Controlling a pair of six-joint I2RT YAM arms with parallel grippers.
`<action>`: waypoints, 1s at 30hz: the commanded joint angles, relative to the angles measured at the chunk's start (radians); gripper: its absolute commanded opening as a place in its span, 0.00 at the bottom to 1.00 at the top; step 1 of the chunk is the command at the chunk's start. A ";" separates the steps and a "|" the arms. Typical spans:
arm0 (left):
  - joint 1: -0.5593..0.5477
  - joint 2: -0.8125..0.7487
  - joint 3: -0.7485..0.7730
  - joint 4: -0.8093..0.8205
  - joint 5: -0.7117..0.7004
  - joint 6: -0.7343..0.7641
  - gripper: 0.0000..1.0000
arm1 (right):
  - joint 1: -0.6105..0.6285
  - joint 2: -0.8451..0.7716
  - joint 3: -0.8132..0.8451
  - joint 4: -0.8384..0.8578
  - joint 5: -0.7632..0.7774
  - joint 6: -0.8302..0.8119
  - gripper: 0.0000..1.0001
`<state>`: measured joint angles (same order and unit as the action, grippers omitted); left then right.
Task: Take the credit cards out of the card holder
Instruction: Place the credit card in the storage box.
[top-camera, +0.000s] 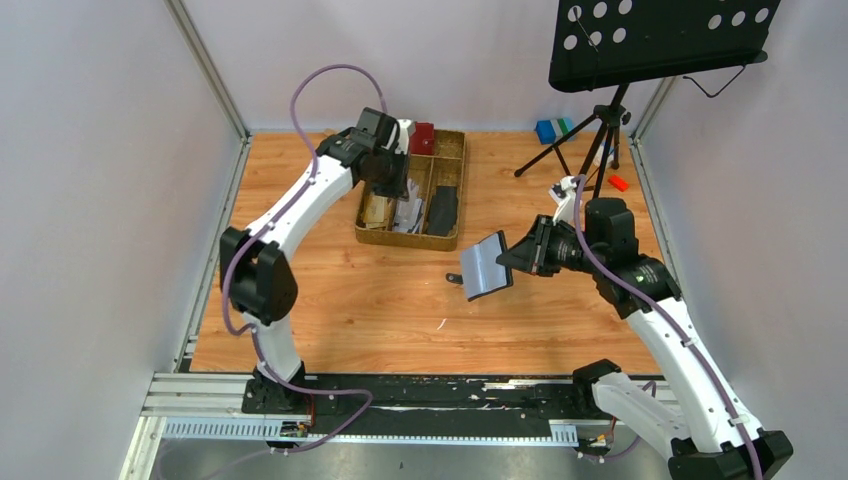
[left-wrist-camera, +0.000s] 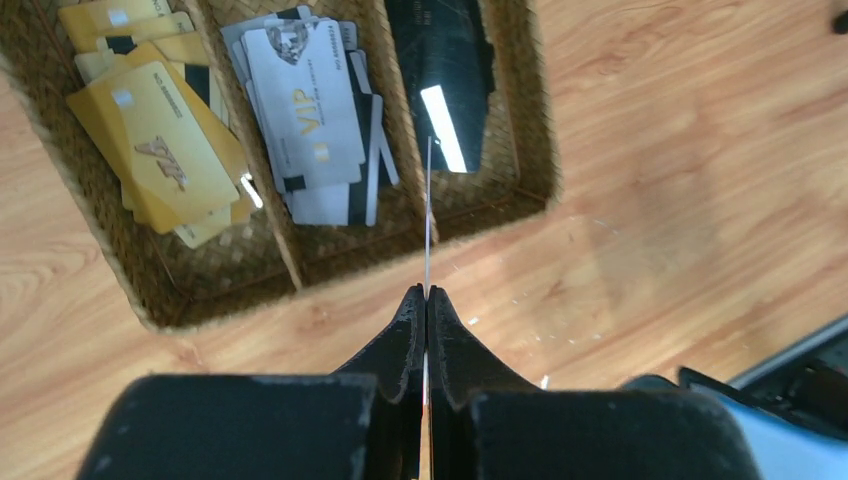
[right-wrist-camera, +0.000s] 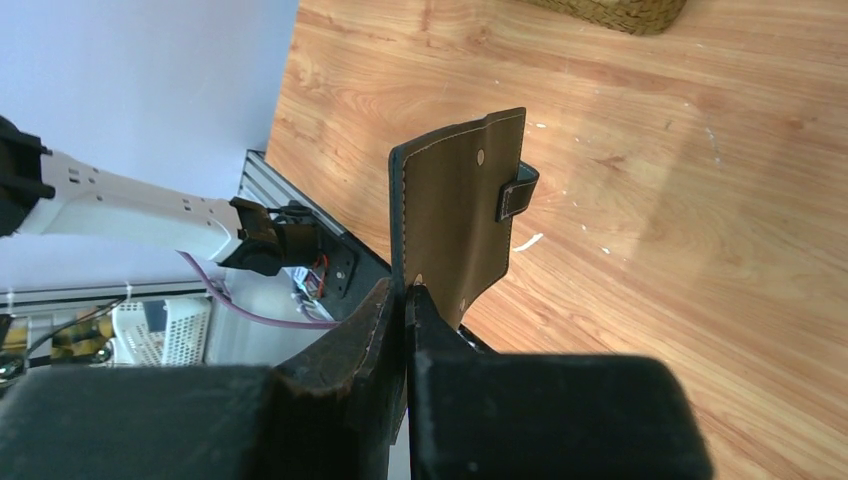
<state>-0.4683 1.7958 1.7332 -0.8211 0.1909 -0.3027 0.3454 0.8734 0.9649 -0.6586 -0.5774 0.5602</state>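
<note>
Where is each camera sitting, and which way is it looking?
Top external: above and behind the arms, looking down at the table; the left arm and right arm both show.
Left wrist: on the left arm, looking down past the left hand, pinching a credit card, at the basket.
Right wrist: on the right arm, looking across the table past the right hand gripping the card holder; the left arm's base shows.
Shared: top and left wrist both see the basket.

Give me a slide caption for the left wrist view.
Left fingers pinch a thin whitish card edge-on above the woven basket.
</note>
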 joint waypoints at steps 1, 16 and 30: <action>0.007 0.114 0.139 -0.085 -0.055 0.093 0.00 | -0.002 -0.003 0.062 -0.062 0.056 -0.084 0.00; 0.055 0.465 0.387 -0.129 -0.011 0.069 0.00 | -0.008 0.065 0.087 -0.085 0.123 -0.120 0.00; 0.072 0.392 0.255 -0.094 0.029 0.076 0.46 | -0.017 0.228 -0.166 0.334 -0.272 0.055 0.00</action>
<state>-0.3935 2.2761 2.0319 -0.9279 0.1871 -0.2310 0.3405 1.0363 0.8764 -0.5335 -0.6857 0.5270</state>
